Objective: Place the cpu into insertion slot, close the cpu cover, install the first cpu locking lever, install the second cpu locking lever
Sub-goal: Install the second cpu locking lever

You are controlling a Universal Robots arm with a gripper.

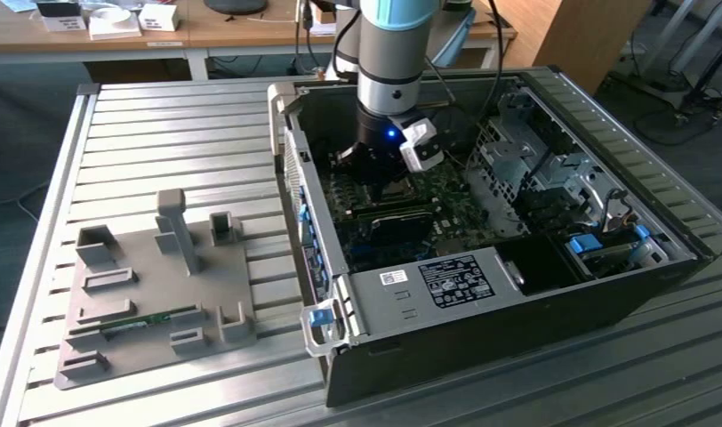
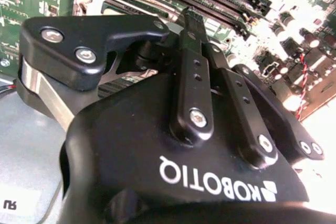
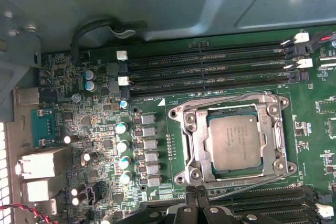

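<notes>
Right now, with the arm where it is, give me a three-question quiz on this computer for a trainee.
1. True or false: in the first wrist view, the chip shows through the window of the metal frame.
2. Pick one. The metal frame is: A) lying flat around the chip; B) standing upright on its hinge; C) resting on the grey tray outside.
3. Fill in: in the exterior view, the gripper reaches down inside the open ______.

Key
1. True.
2. A.
3. computer case.
</notes>
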